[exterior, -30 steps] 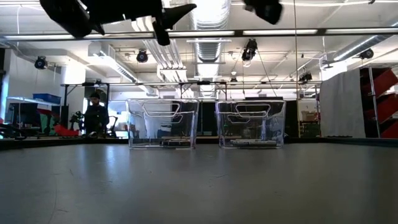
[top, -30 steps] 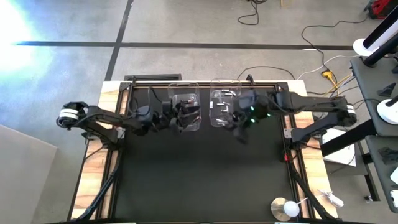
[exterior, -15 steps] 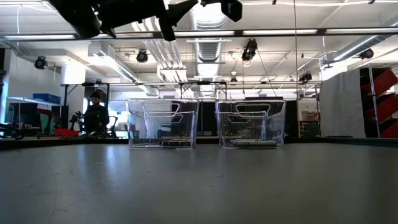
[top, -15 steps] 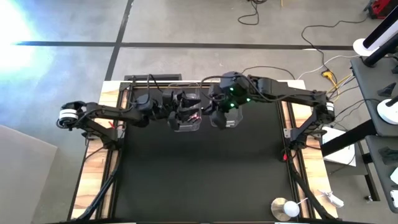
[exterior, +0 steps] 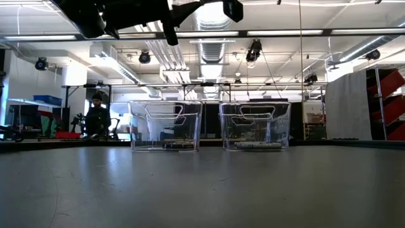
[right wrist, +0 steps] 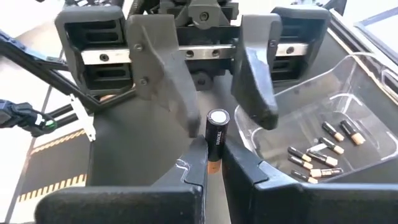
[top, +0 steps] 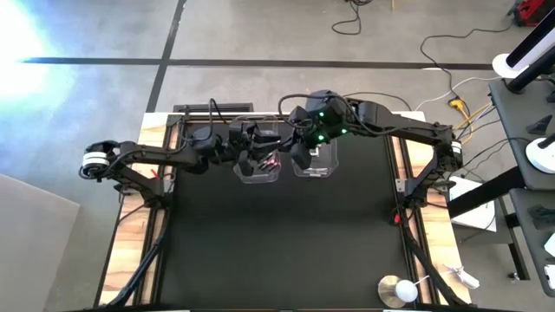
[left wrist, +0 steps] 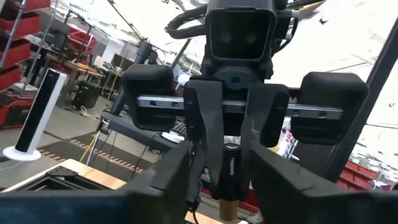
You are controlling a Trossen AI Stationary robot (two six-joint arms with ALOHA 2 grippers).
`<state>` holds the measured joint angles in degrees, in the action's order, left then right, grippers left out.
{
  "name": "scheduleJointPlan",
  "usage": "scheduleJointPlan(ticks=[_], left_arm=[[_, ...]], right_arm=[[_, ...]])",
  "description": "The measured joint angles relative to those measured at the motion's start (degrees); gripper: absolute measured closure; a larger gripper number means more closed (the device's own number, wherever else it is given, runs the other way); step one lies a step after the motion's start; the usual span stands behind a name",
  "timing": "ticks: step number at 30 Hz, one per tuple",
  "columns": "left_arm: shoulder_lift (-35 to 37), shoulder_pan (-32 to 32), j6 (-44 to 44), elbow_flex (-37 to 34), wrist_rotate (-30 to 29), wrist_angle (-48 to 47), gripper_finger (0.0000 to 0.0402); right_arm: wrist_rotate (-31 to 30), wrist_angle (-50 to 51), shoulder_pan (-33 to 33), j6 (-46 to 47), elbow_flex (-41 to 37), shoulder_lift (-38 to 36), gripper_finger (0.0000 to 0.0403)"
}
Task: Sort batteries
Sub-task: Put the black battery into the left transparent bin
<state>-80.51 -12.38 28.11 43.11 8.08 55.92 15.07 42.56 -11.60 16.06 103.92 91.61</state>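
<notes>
At the far end of the dark counter (top: 277, 234) two clear tubs stand side by side, the left tub (exterior: 166, 125) and the right tub (exterior: 255, 125), with both arms meeting in the air above them. A person (exterior: 97, 116) sits in the room behind. The right hand (right wrist: 212, 163) is clamped on a dark battery (right wrist: 216, 138) with a tan lower end, held upright between its fingertips. The left hand (right wrist: 214, 87) faces it, fingers (right wrist: 168, 74) spread to either side of the battery's top without touching it. From the left wrist, the same battery (left wrist: 231, 177) shows pinched between the right hand's fingers (left wrist: 205, 134). More batteries (right wrist: 320, 155) lie loose on the floor of one tub just beside the two hands. From above, the hands cover most of both tubs, and the low view cuts both hands off at its upper edge.
</notes>
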Motion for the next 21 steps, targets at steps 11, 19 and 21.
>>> scheduleJointPlan(ticks=[11,19,21], left_arm=[[-0.1,-0.1,1.8,0.3,0.4,-0.5,0.0332],[0.0,-0.1,2.4,0.4,1.6,-1.4,0.0347],[0.0,-0.2,2.4,0.4,1.7,-1.5,0.0366]], right_arm=[[0.5,-2.5,-0.1,0.5,-0.1,2.4,0.038],[0.4,-2.6,-0.1,0.9,-0.2,1.8,0.038],[0.3,-2.6,-0.1,1.4,-0.2,1.7,0.038]])
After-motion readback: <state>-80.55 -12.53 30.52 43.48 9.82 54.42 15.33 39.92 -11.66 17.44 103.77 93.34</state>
